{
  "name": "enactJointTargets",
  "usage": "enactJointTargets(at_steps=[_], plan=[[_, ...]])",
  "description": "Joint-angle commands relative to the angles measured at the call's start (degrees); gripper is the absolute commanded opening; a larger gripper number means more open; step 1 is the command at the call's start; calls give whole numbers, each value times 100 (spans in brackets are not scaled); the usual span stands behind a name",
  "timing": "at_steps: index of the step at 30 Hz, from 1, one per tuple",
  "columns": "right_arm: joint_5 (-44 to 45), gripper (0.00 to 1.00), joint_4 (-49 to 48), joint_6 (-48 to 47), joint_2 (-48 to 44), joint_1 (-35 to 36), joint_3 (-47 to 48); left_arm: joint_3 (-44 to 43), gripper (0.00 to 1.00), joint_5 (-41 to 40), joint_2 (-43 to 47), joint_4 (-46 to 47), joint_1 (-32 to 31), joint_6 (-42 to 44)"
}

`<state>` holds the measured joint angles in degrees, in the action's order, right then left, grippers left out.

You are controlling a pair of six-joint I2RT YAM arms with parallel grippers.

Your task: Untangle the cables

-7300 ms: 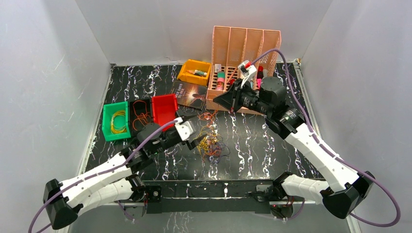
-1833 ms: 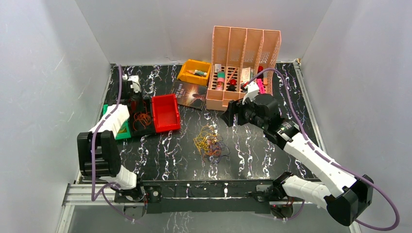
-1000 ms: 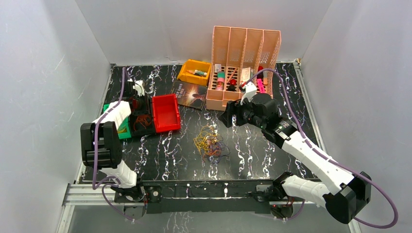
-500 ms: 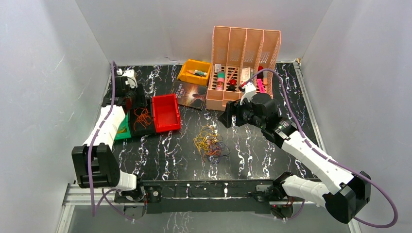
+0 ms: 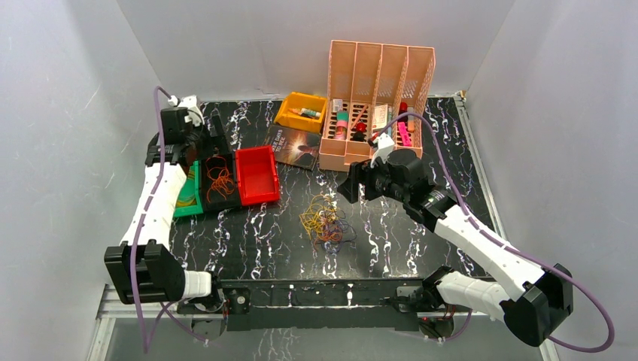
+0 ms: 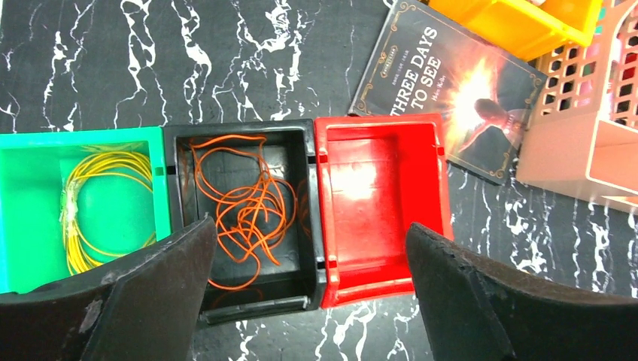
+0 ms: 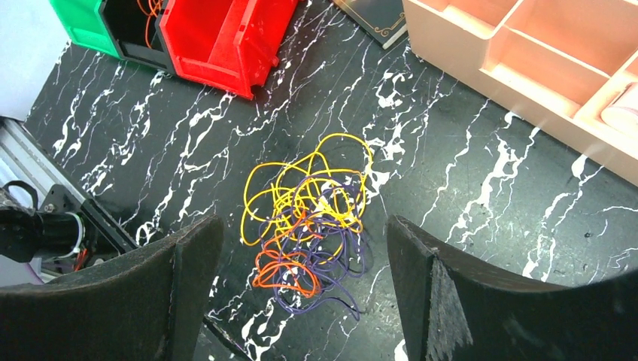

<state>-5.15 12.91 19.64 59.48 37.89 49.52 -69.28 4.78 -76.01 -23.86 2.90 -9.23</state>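
The left claw [image 6: 308,226] is held wide open, high over the black bin [image 6: 237,128], and nothing is gripped in it. An orange cable [image 6: 244,210] is seen lying loose in that bin. A yellow cable [image 6: 101,203] is coiled in the green bin [image 6: 75,135] beside it. Nothing is seen in the red bin [image 6: 376,126]. The right claw [image 7: 302,222] is also held wide open, with nothing in it. It is held above the knot of cables [image 7: 308,218] that lies in the middle of the counter [image 7: 466,173]. Yellow, orange and dark purple loops are mixed up there.

Trouble could be caused if the whole knot were grabbed at once. All the colours would likely be lifted together and the loops pulled tighter. The wires are very thin, so one could be missed or let slip by the wide fingers. A loop could also be caught on a bin wall while it is carried over.

Bare counter is seen all round the knot, most of it on the right side. Room is there for a wire to be pulled out sideways. Care is called for near the pink file rack [image 7: 527,60] at the back and near the bins and the book [image 6: 451,98] on the left. Care is also called for at the front edge of the counter, which is near the knot.
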Motion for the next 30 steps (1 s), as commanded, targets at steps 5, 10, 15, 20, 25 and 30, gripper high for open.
enactJointTargets(at_steps=[5,10,15,20,25,30], plan=[[-46,88,-314,161,-24,5,-204,-762,98,190,-16,-1340,20,-441],[56,88,-332,173,8,1,-299,-630,98,6,-79,-1692,20,-871],[41,88,-333,185,118,2,-309,-596,98,-63,-201,-1850,27,-1506],[62,88,-357,177,143,0,-302,-860,98,-158,-552,-2187,22,-1641],[81,88,-359,173,150,0,-328,-1073,98,119,-668,-2158,26,-1229],[117,88,-344,175,121,7,-363,-1080,98,299,-597,-1997,23,-899]])
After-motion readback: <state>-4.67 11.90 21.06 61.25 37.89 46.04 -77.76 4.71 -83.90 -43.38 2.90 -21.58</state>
